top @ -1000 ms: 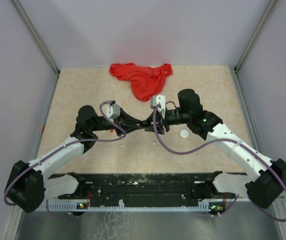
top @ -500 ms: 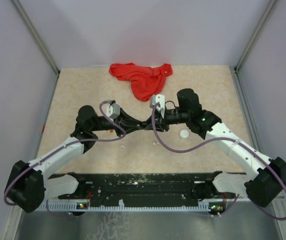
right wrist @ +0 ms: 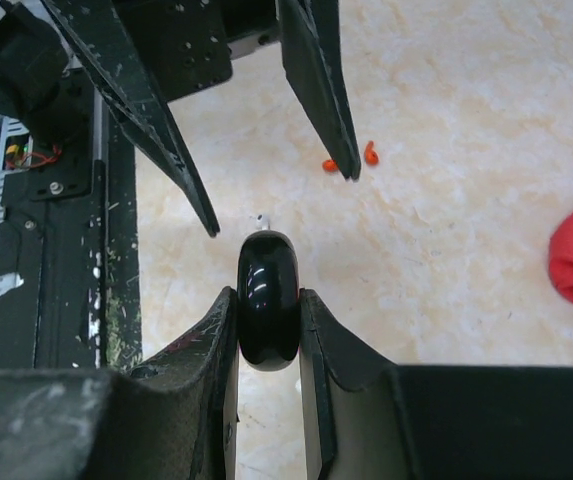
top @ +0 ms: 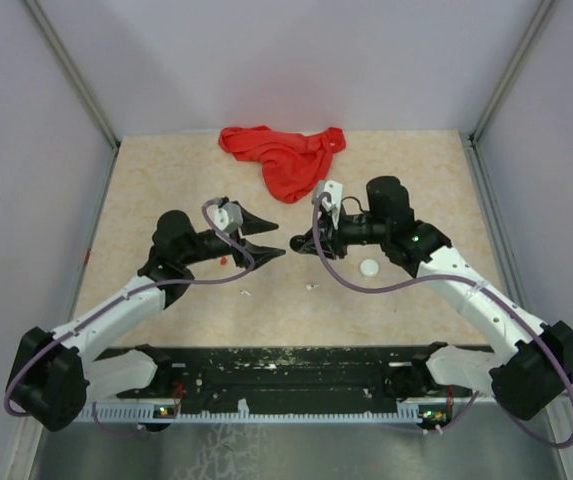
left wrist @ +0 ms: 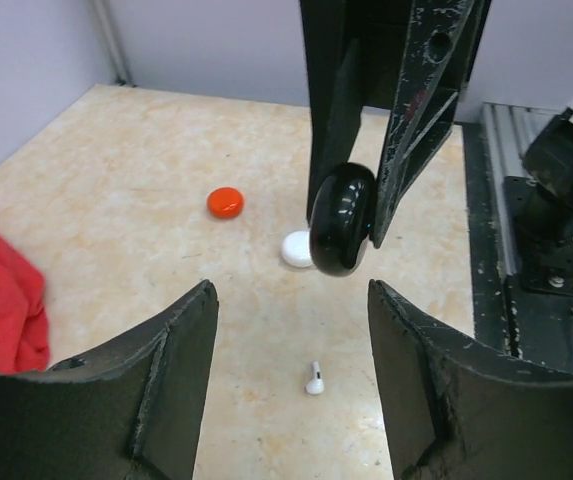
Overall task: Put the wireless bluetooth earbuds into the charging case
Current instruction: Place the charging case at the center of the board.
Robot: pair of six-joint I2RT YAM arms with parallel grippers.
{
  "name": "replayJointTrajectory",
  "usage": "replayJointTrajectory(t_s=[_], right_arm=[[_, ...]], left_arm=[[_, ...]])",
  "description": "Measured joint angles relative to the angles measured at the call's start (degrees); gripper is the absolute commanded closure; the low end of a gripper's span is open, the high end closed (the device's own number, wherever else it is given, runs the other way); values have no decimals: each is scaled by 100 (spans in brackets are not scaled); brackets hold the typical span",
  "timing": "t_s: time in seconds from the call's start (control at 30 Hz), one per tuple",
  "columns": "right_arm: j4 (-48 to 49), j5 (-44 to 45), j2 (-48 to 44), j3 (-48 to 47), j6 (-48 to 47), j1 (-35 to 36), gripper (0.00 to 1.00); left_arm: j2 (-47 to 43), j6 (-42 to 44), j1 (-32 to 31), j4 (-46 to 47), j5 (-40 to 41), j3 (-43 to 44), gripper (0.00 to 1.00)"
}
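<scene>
Since a second ago the two arms have drawn apart: the left pincer [top: 272, 238] has backed off leftward and now stands wide, holding nothing. At centre frame the right pincer [right wrist: 268, 296] is clamped narrow on the glossy black round charging case [left wrist: 342, 220], held on edge above the beige marbled desk [left wrist: 146, 170]. One tiny white plastic earbud [left wrist: 313, 378] lies on the desk at lower centre of the left wrist view. Two small red earbuds [right wrist: 370, 153] lie at upper centre of the right wrist view.
</scene>
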State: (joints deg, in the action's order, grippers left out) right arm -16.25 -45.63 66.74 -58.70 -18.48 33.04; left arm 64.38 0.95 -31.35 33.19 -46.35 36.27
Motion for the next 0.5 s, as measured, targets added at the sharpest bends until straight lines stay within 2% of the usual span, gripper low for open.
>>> replayJointTrajectory(t_s=[0.13, 0.23, 0.3, 0.5], right_arm=[[142, 162, -118, 236, 361, -269, 95], [348, 422, -120, 396, 741, -487, 95], [498, 625, -72, 483, 1071, -649, 95], [946, 1132, 702, 544, 2188, -1110, 95]], left_arm=[[-133, 179, 0, -476, 671, 66, 30], [-278, 251, 0, -911, 1259, 98, 22], [-402, 262, 0, -1182, 1613, 98, 1], [-861, 278, 2, -1646, 2553, 22, 0]])
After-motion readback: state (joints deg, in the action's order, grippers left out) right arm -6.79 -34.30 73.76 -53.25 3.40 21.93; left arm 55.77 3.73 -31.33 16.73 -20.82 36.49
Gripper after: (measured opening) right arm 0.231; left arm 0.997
